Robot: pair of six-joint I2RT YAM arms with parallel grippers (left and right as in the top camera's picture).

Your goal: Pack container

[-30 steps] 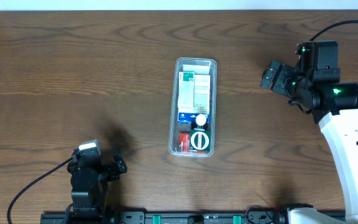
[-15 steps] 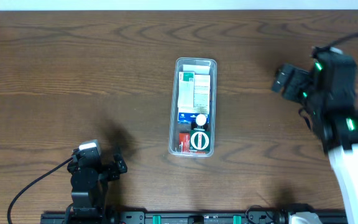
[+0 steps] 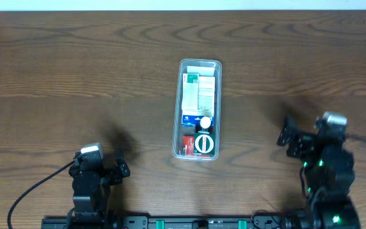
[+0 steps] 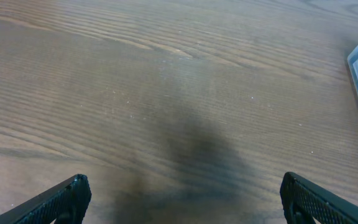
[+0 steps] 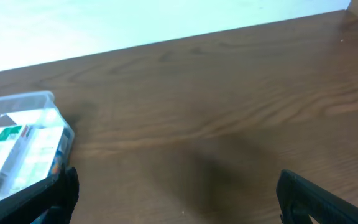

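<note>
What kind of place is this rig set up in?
Probably a lab or test bench: wood-grain table, left arm and right arm at a mounting rail, one clear container of small boxed goods, plain pale wall behind.

A dark brown wooden table (image 3: 56, 76) is being shown filling the overhead view, its wavy grain being picked out by soft, even light. A pale wall (image 5: 135, 18) is being glimpsed beyond the far edge. Blurred shadows (image 4: 191, 149) are being cast on the wood.
</note>
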